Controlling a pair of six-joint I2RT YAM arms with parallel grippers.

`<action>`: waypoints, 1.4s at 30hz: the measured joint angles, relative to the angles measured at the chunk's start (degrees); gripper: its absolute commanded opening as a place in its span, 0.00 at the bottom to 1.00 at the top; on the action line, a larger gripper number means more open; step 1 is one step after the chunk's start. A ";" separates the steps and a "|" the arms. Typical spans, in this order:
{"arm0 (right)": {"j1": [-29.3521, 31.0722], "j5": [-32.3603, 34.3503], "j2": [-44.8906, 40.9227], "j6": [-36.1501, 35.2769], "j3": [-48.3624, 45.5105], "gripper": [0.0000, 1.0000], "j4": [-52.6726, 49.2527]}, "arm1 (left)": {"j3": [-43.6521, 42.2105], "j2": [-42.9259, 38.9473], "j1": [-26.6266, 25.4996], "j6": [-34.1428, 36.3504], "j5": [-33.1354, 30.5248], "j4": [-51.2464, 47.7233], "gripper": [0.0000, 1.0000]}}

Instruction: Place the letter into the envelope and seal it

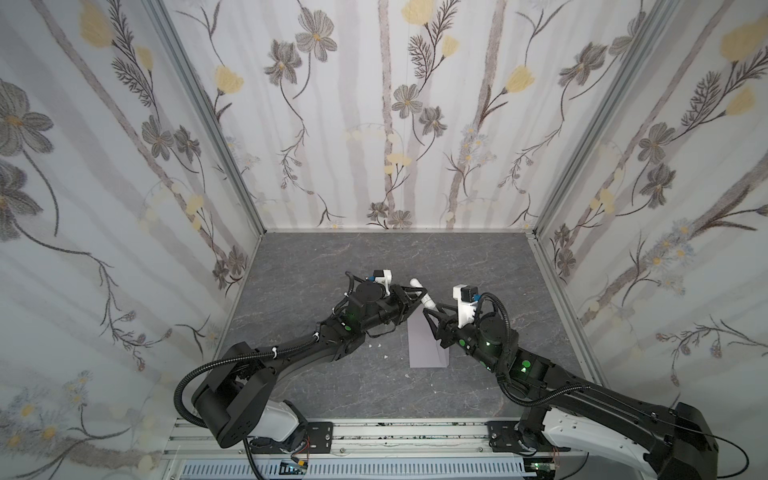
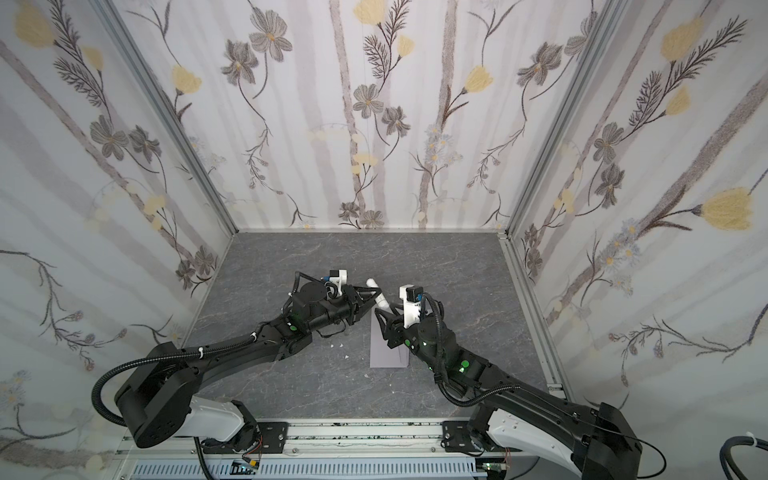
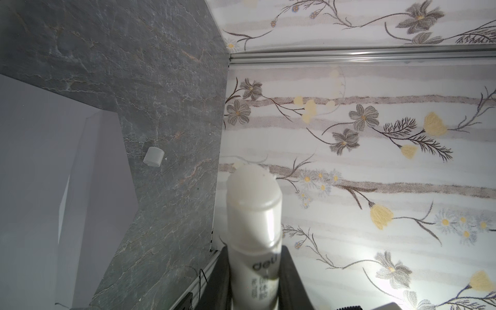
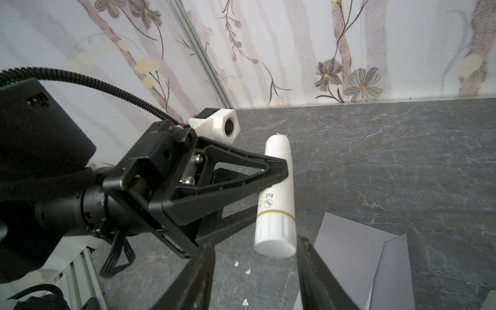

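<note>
We see the left gripper [image 1: 419, 297] with its jaws closed on the middle of a white glue stick [image 4: 276, 214], uncapped and held above the tabletop [image 1: 332, 266] with its bare tip pointing far. The right gripper [image 1: 433, 311] meets it from the right — jaws spread wide either side of the tube's base, seemingly not touching it. The envelope [image 1: 424, 345] lies at mid-tabletop, long side running near to far, its far end under the grippers, pointed flap unfolded. A small white cap [image 3: 153, 157] lies near that flap — apart from it.
</note>
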 measured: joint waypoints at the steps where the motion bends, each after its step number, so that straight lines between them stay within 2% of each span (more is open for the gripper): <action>1: 0.31 0.81 0.17 -0.35 0.00 0.50 -0.26 | 0.13 0.00 0.00 -0.31 0.20 -0.02 0.00; 12: 1.49 6.88 3.39 -4.42 2.10 0.47 -0.79 | 0.74 -0.42 -1.16 -3.10 1.09 -0.07 0.00; 22: 1.49 8.59 6.25 -6.14 4.39 0.38 1.66 | 0.74 -1.40 -1.60 -4.35 1.18 -0.09 0.00; 35: 1.49 10.12 7.48 -6.64 4.85 0.36 2.43 | 0.74 -1.60 -1.99 -4.79 1.18 -0.04 0.00; 39: 1.53 10.32 7.74 -6.64 4.87 0.23 2.64 | 0.74 -1.36 -2.12 -5.05 0.96 0.11 0.00; 42: 1.51 10.69 8.41 -6.60 4.90 0.07 3.30 | 0.74 -1.07 -2.19 -5.25 0.15 0.26 0.00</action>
